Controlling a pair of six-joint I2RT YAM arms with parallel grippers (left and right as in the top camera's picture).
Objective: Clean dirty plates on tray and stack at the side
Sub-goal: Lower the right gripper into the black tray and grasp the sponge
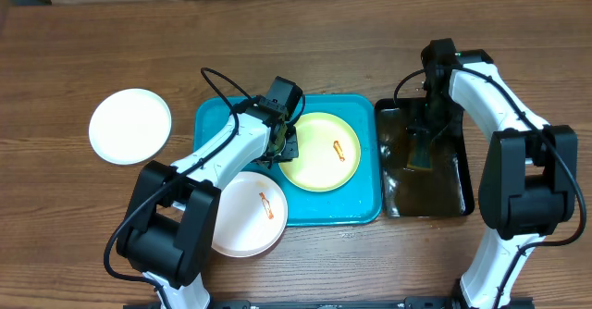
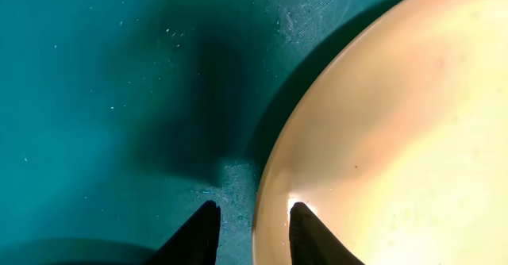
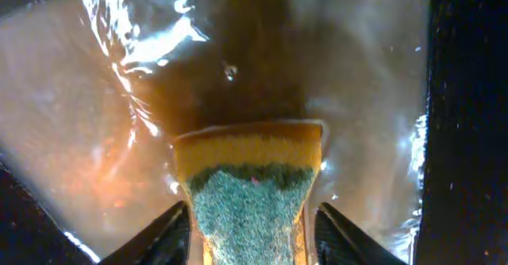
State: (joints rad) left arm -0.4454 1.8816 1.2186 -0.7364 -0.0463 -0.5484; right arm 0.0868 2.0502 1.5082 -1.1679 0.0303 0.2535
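- smeared white plate (image 1: 242,221): nearest of all, lies over the near left corner of the turquoise tray (image 1: 351,203), part of it out over the wooden surface (image 1: 92,244); orange-red streak right of its centre.
- yellow plate (image 1: 314,166): flat on the turquoise tray, middle to right; orange-red smear on its right half.
- left fingers (image 2: 198,241): down at the yellow plate's left rim, one tip on the tray side, the other inside the plate touching it; slightly apart with the rim between them, cannot tell if they actually pinch it.
- black tray (image 1: 458,184): just right of the turquoise tray, edges side by side, holds brownish water.
- sponge (image 3: 250,186): yellow with green scrub face, in the black tray's water, stands between the right fingers (image 3: 167,241); these are still closing on its sides and the sponge is waisted in there.
- plain white plate (image 1: 130,126): on the surface left of the turquoise tray, apart from it, no smear visible.
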